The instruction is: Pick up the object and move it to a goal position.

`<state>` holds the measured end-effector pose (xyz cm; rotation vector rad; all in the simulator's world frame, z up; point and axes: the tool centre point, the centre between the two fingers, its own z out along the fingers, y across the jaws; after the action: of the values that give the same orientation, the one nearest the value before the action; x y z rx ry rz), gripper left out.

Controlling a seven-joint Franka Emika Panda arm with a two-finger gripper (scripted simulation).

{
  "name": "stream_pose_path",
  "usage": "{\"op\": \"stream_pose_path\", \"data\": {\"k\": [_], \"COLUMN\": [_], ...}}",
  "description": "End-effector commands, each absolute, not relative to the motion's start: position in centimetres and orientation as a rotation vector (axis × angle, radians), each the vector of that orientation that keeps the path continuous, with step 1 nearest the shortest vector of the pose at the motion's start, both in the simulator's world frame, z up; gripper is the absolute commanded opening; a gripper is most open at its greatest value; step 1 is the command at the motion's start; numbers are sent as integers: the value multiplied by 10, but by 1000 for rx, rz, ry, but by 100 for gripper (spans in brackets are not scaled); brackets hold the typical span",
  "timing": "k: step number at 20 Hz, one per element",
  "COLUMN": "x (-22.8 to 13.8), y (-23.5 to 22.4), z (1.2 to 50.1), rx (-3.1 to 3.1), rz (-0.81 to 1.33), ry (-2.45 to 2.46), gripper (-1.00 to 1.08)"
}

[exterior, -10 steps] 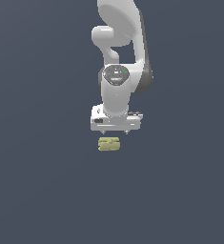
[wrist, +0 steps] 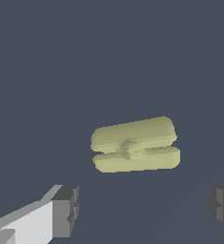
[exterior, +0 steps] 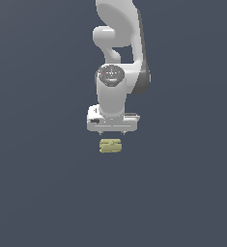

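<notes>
Pale yellow-olive ridged object (exterior: 110, 145), lying flat.

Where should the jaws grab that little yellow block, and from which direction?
Probably from straight above, closing across the narrow width of the yellow block at its middle. It lies flat, longer than wide, with a groove along its length, and the open gripper is still short of it.

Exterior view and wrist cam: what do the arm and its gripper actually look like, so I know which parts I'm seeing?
The arm is glossy white with rounded, bulbous links, dark grey shading at one joint, and a grey circular cap with small reddish marks on the wrist housing. It ends in a wide white bar-shaped gripper. In the wrist view the fingers are blocky dark grey pads on white mounts. No cables show.
</notes>
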<state>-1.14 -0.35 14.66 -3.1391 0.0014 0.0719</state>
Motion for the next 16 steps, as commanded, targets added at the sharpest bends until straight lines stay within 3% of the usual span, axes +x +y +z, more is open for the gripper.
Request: {"op": "stream_pose_path", "data": {"k": [1,16], "x": [-14,-12], "y": [-10,-9], "z": [147,142], "rx": [-3143,-3137], "rz": [82,75], "ry": [6,177], "gripper": [100,100]}}
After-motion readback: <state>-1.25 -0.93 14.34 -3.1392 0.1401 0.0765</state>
